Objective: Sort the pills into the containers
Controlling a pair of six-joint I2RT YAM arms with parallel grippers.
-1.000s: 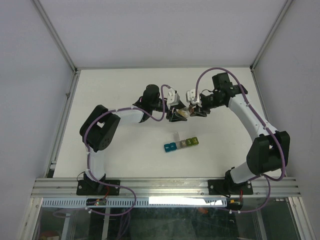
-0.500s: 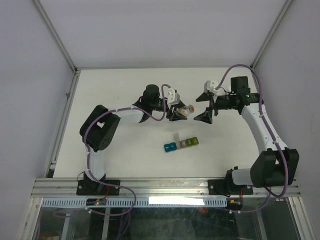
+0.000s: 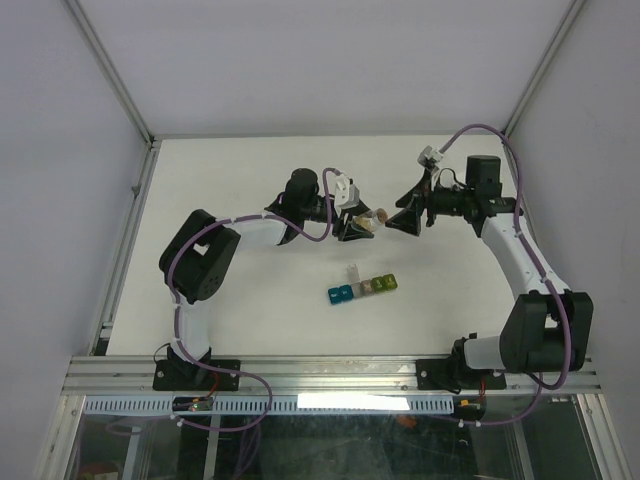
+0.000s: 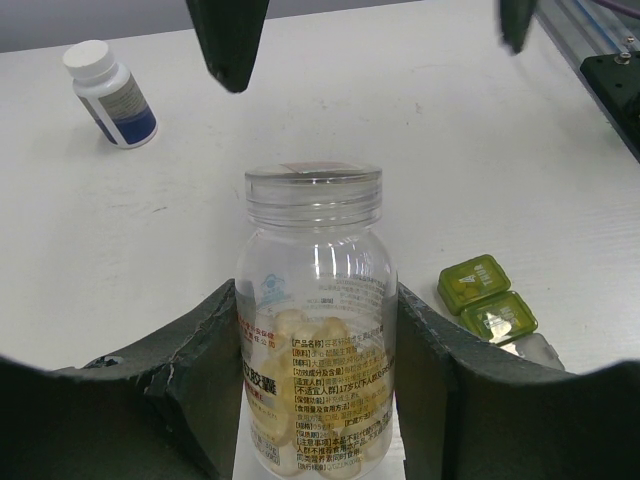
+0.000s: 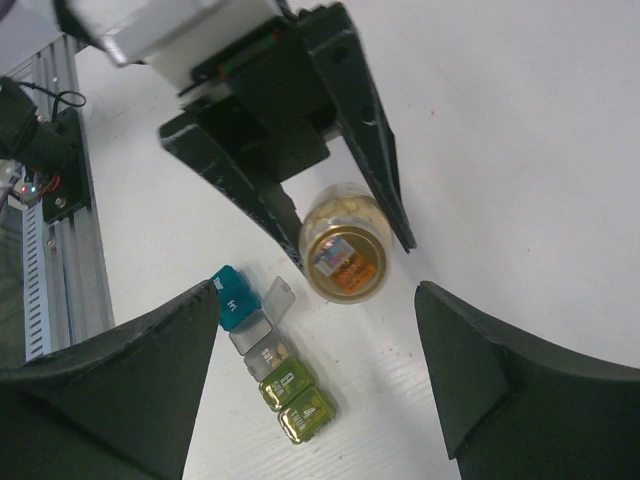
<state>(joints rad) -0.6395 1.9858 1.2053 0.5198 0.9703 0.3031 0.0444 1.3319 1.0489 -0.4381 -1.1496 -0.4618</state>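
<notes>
My left gripper [image 4: 315, 400] is shut on a clear round bottle [image 4: 315, 300] of pale capsules and holds it above the table, its capped end towards the right arm. In the top view the left gripper [image 3: 356, 227] and bottle [image 3: 371, 221] are behind the containers [image 3: 362, 288], a strip of blue, teal, grey and green cells. My right gripper [image 3: 408, 219] is open and empty, just right of the bottle and apart from it. The right wrist view looks at the bottle's end [image 5: 345, 255] between the open right gripper [image 5: 318, 290]. One grey cell stands open beside one with tiny tan pills [image 5: 279, 351] inside.
A white-capped white bottle [image 4: 110, 92] stands on the table beyond the held bottle. The strip [image 5: 270, 355] lies below the bottle, its flipped lid [image 5: 278, 297] sticking up. The metal rail [image 5: 60, 250] runs along the near table edge.
My right gripper has left the bottle, swung out to the right, then come back a little with jaws open. The left gripper still holds the bottle.
</notes>
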